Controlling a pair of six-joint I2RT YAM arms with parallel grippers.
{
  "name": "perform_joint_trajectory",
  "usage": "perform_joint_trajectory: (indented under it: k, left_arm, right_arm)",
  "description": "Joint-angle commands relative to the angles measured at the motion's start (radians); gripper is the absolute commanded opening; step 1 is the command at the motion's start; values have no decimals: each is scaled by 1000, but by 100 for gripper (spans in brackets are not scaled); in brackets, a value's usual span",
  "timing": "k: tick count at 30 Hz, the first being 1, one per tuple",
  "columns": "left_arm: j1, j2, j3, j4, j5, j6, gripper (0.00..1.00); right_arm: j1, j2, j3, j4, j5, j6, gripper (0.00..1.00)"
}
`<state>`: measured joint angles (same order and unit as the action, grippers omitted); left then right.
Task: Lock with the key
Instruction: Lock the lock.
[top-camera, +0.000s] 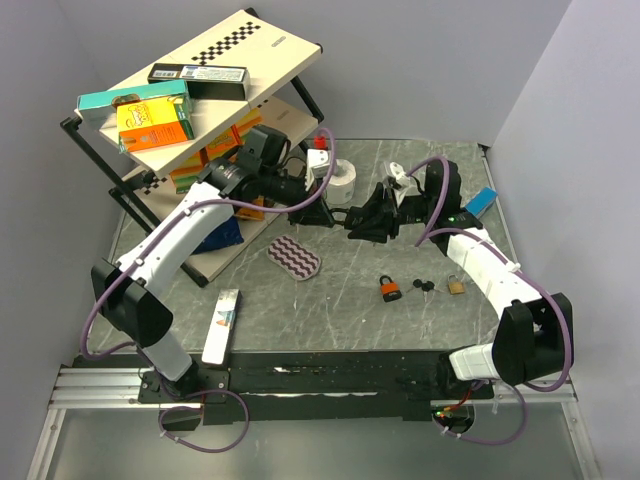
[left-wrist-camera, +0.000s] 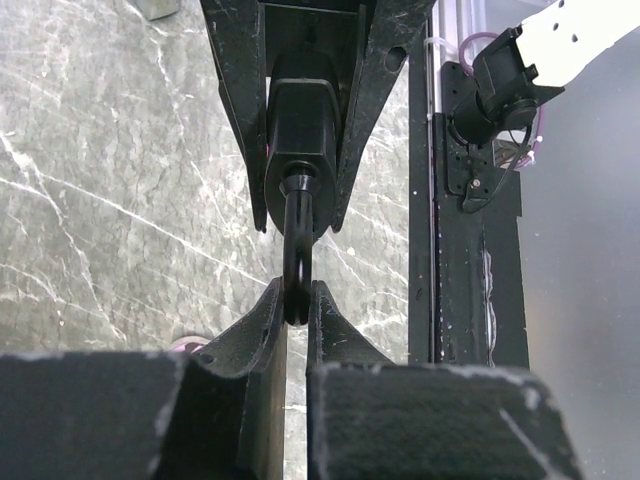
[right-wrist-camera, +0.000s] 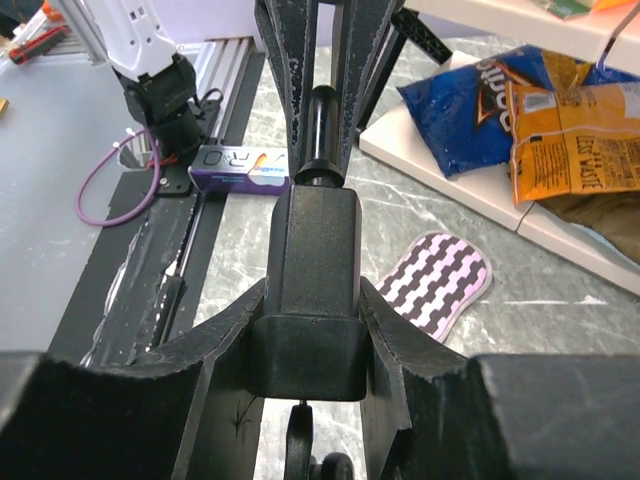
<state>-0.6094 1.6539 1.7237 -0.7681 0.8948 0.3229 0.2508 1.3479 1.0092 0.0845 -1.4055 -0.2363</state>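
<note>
A black padlock (top-camera: 341, 214) hangs above the table's middle, held between both grippers. My left gripper (left-wrist-camera: 297, 295) is shut on its curved shackle (left-wrist-camera: 297, 250), and the lock body (left-wrist-camera: 300, 120) points away from it. My right gripper (right-wrist-camera: 312, 300) is shut on that body (right-wrist-camera: 312, 280), one finger on each side. A black key (right-wrist-camera: 304, 440) sticks out of the body's near end, at the bottom edge of the right wrist view. On the table lie an orange padlock (top-camera: 390, 289), loose black keys (top-camera: 424, 286) and a brass padlock (top-camera: 456, 285).
A tilted shelf rack (top-camera: 200, 90) with boxes and snack bags fills the back left. A striped pad (top-camera: 295, 257), a white roll (top-camera: 343, 178), a long white box (top-camera: 222, 325) and a blue item (top-camera: 481, 201) lie around the arms.
</note>
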Motion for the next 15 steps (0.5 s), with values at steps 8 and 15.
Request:
perform_joint_trajectory:
  k: [8,15]
  left_arm:
    - [-130,72,-29,312,193,-61,1]
    - [-144,75,-26,305,194,-38,1]
  right_arm:
    - [176,-10,29,457,-64,180,0]
    - [202,-6,43,379,-81,118,0]
